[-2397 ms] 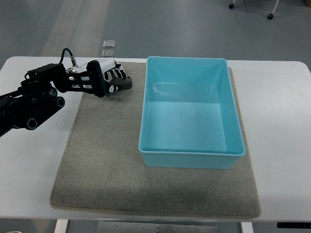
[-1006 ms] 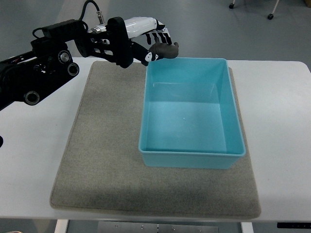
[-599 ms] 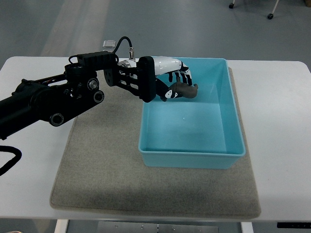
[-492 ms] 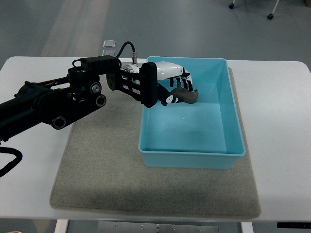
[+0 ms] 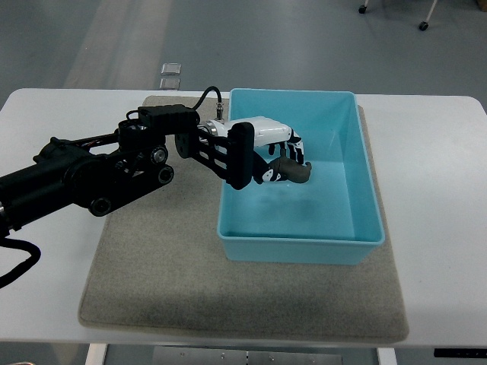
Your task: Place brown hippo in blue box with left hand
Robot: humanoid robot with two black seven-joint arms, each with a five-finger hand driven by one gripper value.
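Holding the small brown plush hippo [image 5: 293,170] in the black-and-white fingered left hand [image 5: 275,156], fingers curled around it, toy poking out toward the right. Hovering over the inside of the light blue rectangular plastic box [image 5: 358,190], near its left wall and in the far half, hand and wrist reaching across the left rim. Looking like most of the job done: grabbed, carried, parked above the target. Still needing the release, and maybe a bit more lowering first, though hard telling how high above the box floor the toy is hanging or whether touching it already. Nothing else lying in the box, just bare blue bottom below the hand. Sitting under the box: a grey felt-like mat [image 5: 152,266] spread on the white table [image 5: 46,274], box taking up the mat's right part. Lying on the floor beyond the table's far edge: a small clear square thing [image 5: 171,68], too tiny to identify. Peeking in at the top right: chair castors [image 5: 422,25]. Nothing blocking the drop as far as visible; only worry being the fingers catching the plush on opening or the wrist bumping the left rim on the way out. Right hand not showing anywhere
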